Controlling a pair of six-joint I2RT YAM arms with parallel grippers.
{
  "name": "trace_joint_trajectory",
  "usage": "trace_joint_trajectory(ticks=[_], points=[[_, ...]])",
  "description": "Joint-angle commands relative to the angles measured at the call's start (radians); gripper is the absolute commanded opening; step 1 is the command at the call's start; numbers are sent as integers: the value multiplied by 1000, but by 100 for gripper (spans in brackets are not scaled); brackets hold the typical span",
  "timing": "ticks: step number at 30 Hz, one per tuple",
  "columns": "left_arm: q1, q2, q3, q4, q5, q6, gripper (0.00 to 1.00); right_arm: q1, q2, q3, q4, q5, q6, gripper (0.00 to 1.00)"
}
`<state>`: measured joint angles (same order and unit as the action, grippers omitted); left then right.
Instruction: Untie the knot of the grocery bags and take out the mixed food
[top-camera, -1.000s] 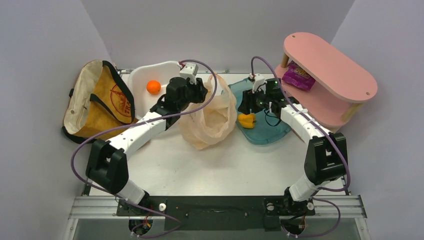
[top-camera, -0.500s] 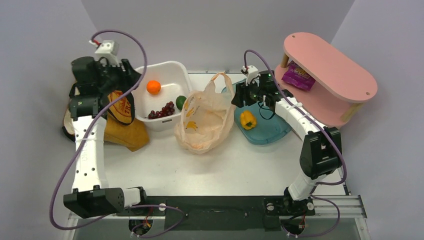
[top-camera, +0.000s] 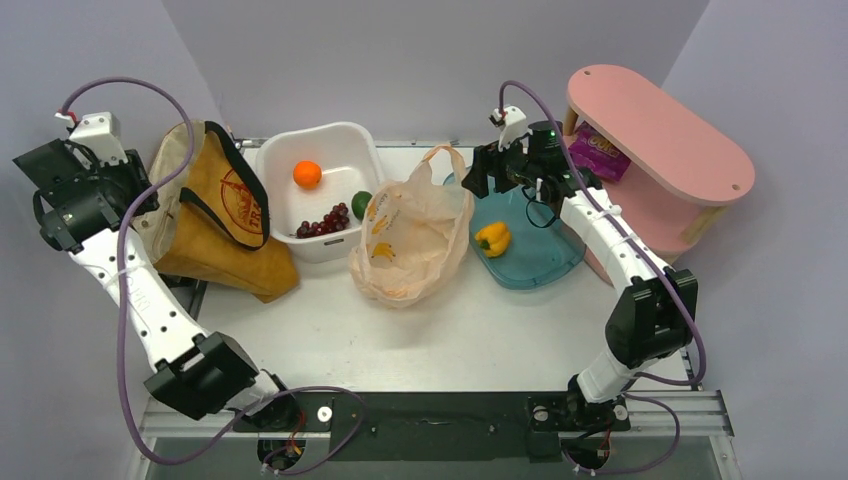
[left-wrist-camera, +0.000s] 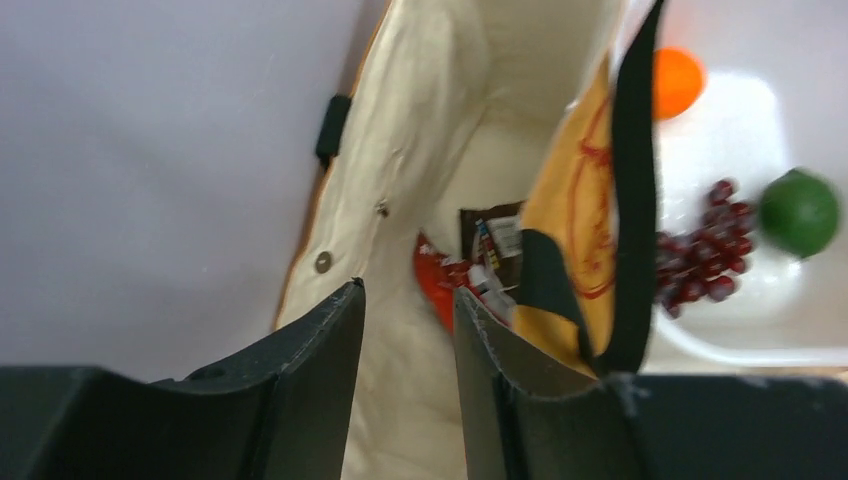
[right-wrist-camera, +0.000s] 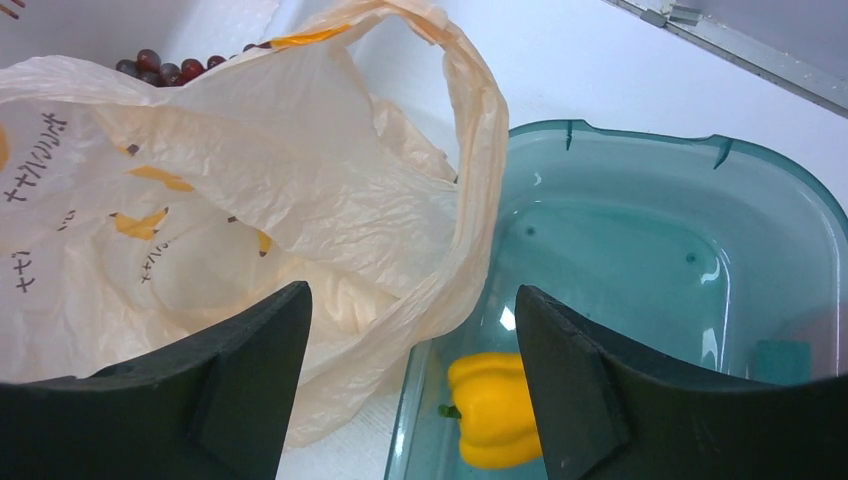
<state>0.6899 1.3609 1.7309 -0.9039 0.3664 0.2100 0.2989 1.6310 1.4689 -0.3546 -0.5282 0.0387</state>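
Left claw view alone shows snack bags inside tote.

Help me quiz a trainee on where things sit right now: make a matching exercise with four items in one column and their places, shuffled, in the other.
Items
1. orange
2. yellow bell pepper
3. red snack bag
4. purple snack packet

Places
A. in the teal tub
B. on the lower tier of the pink shelf
C. in the white tub
D. inside the canvas tote

Pairs: 1-C, 2-A, 3-D, 4-B
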Motion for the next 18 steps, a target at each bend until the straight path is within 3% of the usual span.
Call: trace_joint_trajectory(ticks=[1,7,13,18], points=[[27,67,10,-48,-47,159,34,11,-70,18,-18,-20,5,71],[-13,170,-7,-128,5,266,28,11,-87,23,-64,-16,-14,71],[-76,127,-79,-256,203,293,50,13,-89,48,-88,-16,-20,72],[-240,18,-262,-217,153,249,52,51,-103,62,-97,-55,-22,75]])
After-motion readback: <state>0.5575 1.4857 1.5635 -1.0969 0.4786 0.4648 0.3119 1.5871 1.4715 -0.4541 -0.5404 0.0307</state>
